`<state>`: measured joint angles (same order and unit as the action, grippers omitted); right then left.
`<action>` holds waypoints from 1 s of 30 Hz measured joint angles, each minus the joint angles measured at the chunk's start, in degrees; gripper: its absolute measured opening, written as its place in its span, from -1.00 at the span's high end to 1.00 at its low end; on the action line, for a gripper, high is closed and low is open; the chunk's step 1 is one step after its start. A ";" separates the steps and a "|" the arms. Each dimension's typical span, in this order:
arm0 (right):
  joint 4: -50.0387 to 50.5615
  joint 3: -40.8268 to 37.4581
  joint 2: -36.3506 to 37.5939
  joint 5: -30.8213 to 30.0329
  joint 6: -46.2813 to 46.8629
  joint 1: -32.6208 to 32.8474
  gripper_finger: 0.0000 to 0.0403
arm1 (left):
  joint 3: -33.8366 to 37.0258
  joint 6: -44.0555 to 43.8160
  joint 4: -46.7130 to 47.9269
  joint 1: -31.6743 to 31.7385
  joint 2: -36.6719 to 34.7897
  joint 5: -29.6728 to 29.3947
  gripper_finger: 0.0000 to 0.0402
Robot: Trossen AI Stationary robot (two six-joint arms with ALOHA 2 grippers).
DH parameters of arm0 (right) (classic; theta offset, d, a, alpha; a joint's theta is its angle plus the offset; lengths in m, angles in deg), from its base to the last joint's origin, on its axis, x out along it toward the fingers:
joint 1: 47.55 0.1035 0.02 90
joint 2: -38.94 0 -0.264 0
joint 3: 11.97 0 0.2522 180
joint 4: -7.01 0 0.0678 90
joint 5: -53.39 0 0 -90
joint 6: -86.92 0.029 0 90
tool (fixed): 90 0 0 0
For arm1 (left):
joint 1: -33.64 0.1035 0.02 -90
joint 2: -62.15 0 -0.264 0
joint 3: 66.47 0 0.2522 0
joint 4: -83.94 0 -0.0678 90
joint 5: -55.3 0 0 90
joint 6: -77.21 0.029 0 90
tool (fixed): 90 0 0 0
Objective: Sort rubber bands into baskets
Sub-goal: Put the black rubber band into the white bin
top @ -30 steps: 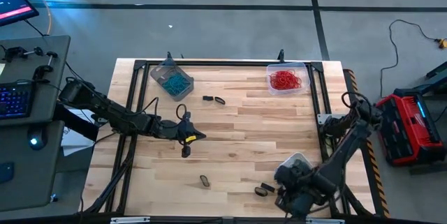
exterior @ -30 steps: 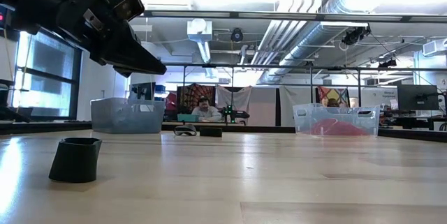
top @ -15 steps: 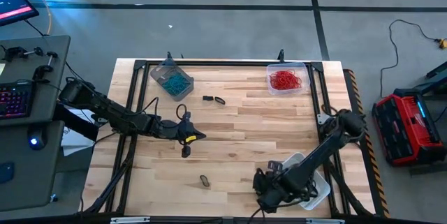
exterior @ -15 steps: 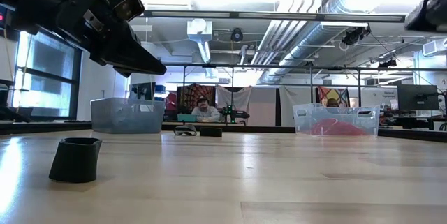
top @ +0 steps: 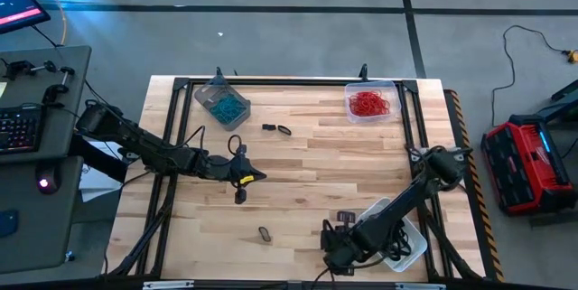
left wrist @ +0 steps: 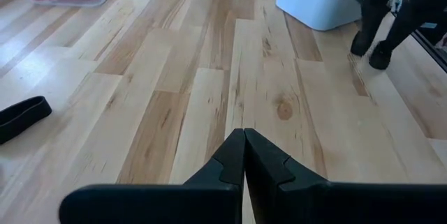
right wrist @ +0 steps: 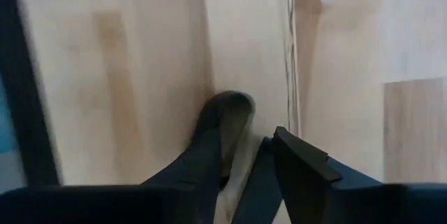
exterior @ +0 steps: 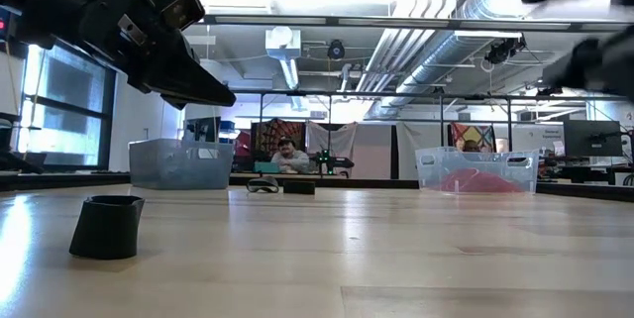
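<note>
The right gripper [top: 334, 252] sits low at the table's [top: 316, 163] near edge beside the whitish basket [top: 408, 238], and a dark rubber band [right wrist: 222, 123], somewhat blurred, seems to lie just off its parted fingers. The left gripper [top: 256, 177], fingers pressed together, hovers mid-table with another dark band [top: 240, 197] just beside it.

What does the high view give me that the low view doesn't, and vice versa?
Only high: the whitish basket and the right end effector beside that basket. Only low: a person seated beyond the table. Both: the grey basket of teal bands, the clear basket of red bands, the left end effector above a black band.
</note>
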<state>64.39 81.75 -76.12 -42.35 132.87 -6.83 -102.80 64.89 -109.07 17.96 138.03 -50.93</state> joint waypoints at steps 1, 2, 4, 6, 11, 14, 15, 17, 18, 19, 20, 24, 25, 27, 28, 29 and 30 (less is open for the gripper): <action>0.06 0.00 -0.60 0.57 -0.46 -0.33 0.42 | 0.00 0.00 -0.04 0.00 0.00 0.02 1.00; 0.09 0.00 -1.20 1.06 -1.02 -0.68 0.44 | 0.00 0.00 -0.02 0.00 0.00 0.00 1.00; -0.07 0.00 -1.77 1.76 -2.46 -1.17 0.50 | 0.00 0.00 -0.03 0.00 0.00 0.00 1.00; 0.00 0.00 -1.87 1.83 -3.57 -1.28 0.61 | 0.00 0.00 -0.05 0.00 0.00 0.00 1.00; 0.33 0.00 -1.20 2.35 -4.53 -1.24 0.96 | 0.00 0.00 -0.04 0.00 0.00 -0.02 1.00; 0.69 0.19 -0.04 2.12 -3.95 -0.84 0.93 | 0.00 0.00 -0.06 0.00 0.00 -0.02 1.00; 0.87 0.59 0.34 1.56 -3.95 -0.65 0.95 | 0.00 0.00 -0.05 0.00 0.00 -0.04 1.00; 0.74 1.44 1.47 -0.22 -4.31 -0.06 0.99 | 0.00 0.00 -0.04 0.00 0.00 -0.07 1.00; 0.78 1.95 2.12 -1.56 -4.43 0.24 0.99 | 0.00 0.00 -0.07 0.00 0.00 -0.07 1.00; 1.00 2.58 2.73 -2.78 -4.42 0.54 0.98 | 0.00 0.00 -0.07 0.00 0.00 -0.05 1.00; 1.40 3.23 3.30 -3.97 -4.34 0.86 0.98 | 0.00 0.01 -0.04 0.00 0.00 -0.06 1.00; 6.94 6.74 4.82 -7.86 -1.85 2.28 0.99 | 0.00 0.02 -0.08 0.00 0.00 -0.11 1.00; 9.79 7.77 4.95 -8.23 -0.14 2.65 0.99 | 0.00 0.02 -0.05 0.00 0.00 -0.11 1.00; 17.21 10.14 4.98 -8.19 5.09 3.61 1.00 | 0.00 0.00 -0.05 0.00 0.00 -0.11 1.00; 21.15 10.91 5.00 -7.79 8.19 4.08 1.00 | 0.00 0.02 -0.02 0.00 0.00 -0.09 1.00; 24.84 11.37 5.01 -7.37 11.33 4.56 1.00 | 0.00 0.02 -0.07 0.00 0.00 -0.10 1.00; 28.30 11.64 5.02 -6.95 14.11 5.02 1.00 | 0.00 0.02 -0.02 0.00 0.00 -0.10 1.00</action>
<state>92.69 93.40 -71.10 -49.31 146.99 -1.82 -102.80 64.92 -109.09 17.96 138.03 -51.03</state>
